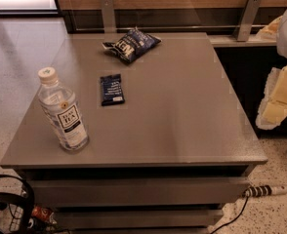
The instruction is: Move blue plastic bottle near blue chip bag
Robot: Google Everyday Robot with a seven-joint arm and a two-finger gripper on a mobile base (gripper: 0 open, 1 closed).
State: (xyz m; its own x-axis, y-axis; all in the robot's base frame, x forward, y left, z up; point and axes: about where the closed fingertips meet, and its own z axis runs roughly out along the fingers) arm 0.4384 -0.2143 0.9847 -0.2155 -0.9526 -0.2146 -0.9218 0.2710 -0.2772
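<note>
Grey and smooth, the square counter (182, 106) carries three things, and the one that matters is not yet where the task wants it. The clear blue plastic bottle (63, 112), with a white cap and a white-and-dark-blue "TEA" label, stands upright at the near left corner, close to the front edge. The puffy, wrinkled dark blue chip bag (132, 44) with large white letters lies at the far edge, about the middle of that side, well apart from the bottle. Between the two lies a small flat rectangular dark blue packet (112, 89), touching neither.

The cream-and-white pincer (279, 99) hangs at the right edge of the view, beyond the counter's right side and well apart from the bottle. It is wide open, and none of the three things is in its grip.

As I judge it, the task stands at its very start and no part of it is done. Everything is left: reaching across to the near left corner, taking the bottle, carrying it toward the far edge clear of the flat packet, and setting it upright just beside the bag.
</note>
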